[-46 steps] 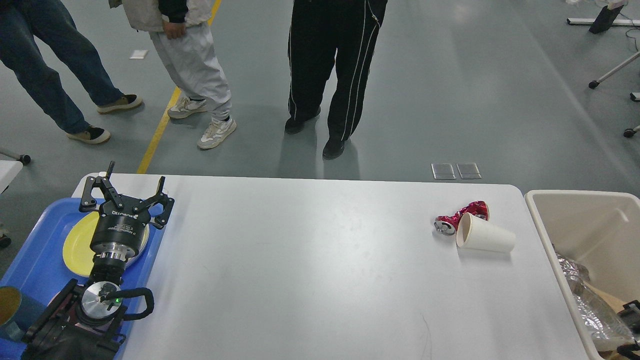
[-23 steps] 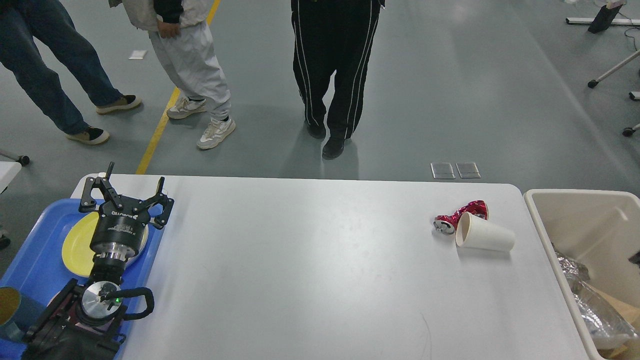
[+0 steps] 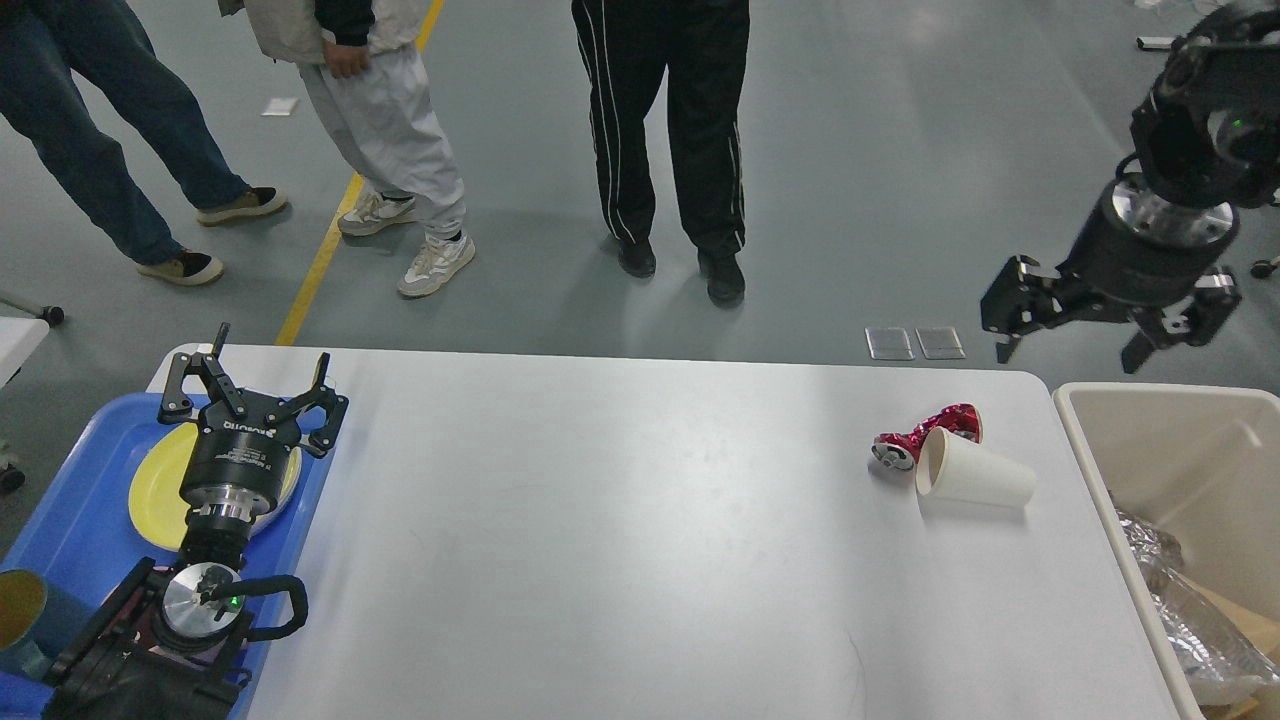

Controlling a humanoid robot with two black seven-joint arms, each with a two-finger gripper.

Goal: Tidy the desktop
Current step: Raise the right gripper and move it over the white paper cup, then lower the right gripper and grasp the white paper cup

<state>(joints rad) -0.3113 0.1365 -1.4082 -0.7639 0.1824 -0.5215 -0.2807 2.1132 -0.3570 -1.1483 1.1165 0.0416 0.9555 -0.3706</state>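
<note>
Moved since earlier frame: right end effector point(image 3: 1098, 350) has come into the upper right of the frame, where no arm showed half a second ago; the person in black striped trousers point(image 3: 668, 130) has moved both feet further apart.
Right end effector: fingers spread wide, released, holding nothing, hanging above the floor just beyond the far right corner of the tabletop.
Left end effector point(image 3: 253, 378): fingers spread apart, released, empty, unmoved over the blue plastic tray point(image 3: 70, 520) at lower left.
Task's thing: large white rectangular tabletop point(image 3: 600, 540) with rounded corners, filling the lower middle of the frame.
Count on the tabletop: one white paper cup point(image 3: 975, 478) lying on its side, mouth to the left; one crushed red metallic can point(image 3: 925, 432) touching the cup on its far side.
Count on the tray: one round yellow plate point(image 3: 155, 485), partly under the left end effector; one dark cup with a yellowish inside point(image 3: 25, 620) at the lower left edge.
Bins: one beige rectangular bin point(image 3: 1170, 450) against the tabletop's right edge, with crumpled silvery foil point(image 3: 1180, 600) inside.
People: three, mostly legs, across the upper part of the frame.
Edges: cup and can lie near the right end, back from both the far edge and the bin side.
Open room: broad bare white surface between the tray and the cup.
</note>
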